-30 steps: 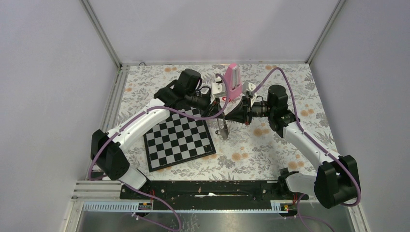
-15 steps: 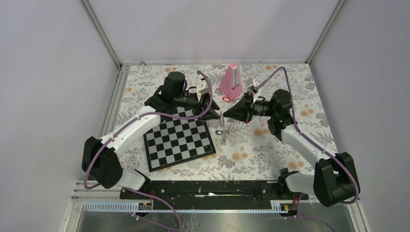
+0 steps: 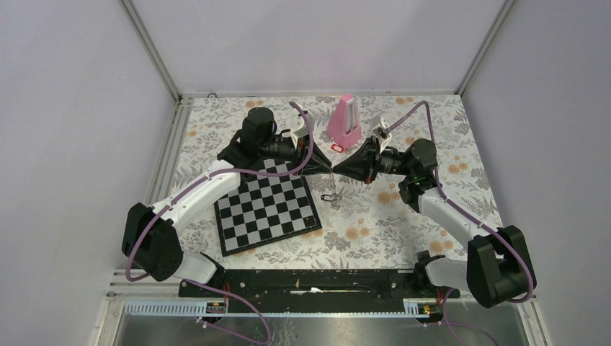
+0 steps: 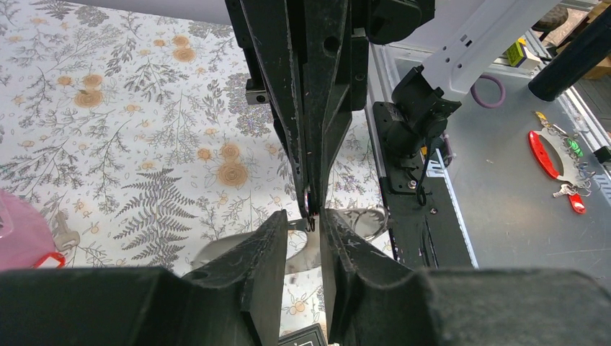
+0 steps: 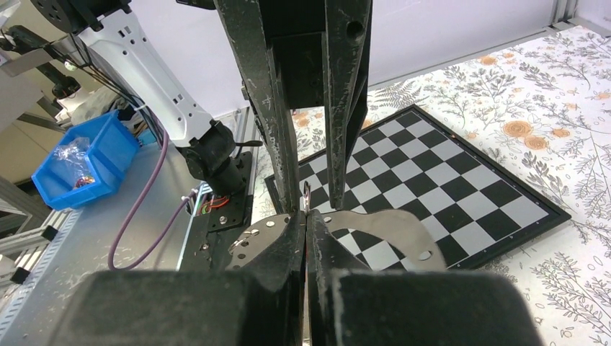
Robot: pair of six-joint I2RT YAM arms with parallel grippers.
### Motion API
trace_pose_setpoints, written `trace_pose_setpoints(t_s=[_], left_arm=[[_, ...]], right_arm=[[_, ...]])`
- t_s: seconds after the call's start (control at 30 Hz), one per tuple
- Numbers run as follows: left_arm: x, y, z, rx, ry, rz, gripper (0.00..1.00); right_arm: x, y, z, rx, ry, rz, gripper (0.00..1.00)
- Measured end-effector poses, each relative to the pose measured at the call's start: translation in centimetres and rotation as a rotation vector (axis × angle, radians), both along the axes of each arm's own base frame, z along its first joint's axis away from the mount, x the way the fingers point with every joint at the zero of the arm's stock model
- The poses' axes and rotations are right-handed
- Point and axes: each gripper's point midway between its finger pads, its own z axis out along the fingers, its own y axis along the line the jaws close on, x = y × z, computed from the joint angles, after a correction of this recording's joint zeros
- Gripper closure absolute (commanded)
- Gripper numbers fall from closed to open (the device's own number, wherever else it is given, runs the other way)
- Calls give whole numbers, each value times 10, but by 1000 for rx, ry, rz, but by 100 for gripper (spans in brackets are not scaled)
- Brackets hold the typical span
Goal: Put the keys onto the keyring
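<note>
My two grippers meet tip to tip above the floral table, right of the chessboard. My right gripper (image 3: 339,170) (image 5: 305,215) is shut on a thin dark-silver key (image 5: 306,194), whose small end sticks out past its tips. My left gripper (image 3: 326,166) (image 4: 302,216) is narrowly open, its fingers either side of that key (image 4: 308,210). A pale silvery band, apparently the keyring (image 3: 329,196) (image 4: 360,223) (image 5: 393,227), hangs just below the tips. The red-headed key (image 3: 336,148) (image 4: 47,259) lies on the table by the metronome's base.
A tall pink metronome (image 3: 346,122) stands just behind the grippers. The chessboard (image 3: 266,205) (image 5: 432,166) lies left of them. Frame walls close the back and sides. A black rail (image 3: 310,281) runs along the near edge.
The left arm rose a little and its gripper turned to face the right one. The tips have closed their gap. The hanging piece has risen a little.
</note>
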Motion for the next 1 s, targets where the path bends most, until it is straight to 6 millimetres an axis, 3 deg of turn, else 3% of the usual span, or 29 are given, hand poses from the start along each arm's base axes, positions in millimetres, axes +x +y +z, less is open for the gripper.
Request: trace_pose_setpoints(t_s=[0.37, 0.6, 0.77, 1.0], left_arm=[[-2, 0, -2, -5, 11, -9, 83], [-1, -3, -1, -16, 38, -13, 100], [-1, -4, -2, -14, 55, -15, 98], [-1, -4, -2, -15, 47, -19, 88]], right_arm=[[1, -1, -2, 3, 15, -4, 100], [2, -1, -5, 0, 23, -7, 100], [2, -1, -7, -1, 27, -8, 100], [3, -2, -6, -1, 26, -9, 100]])
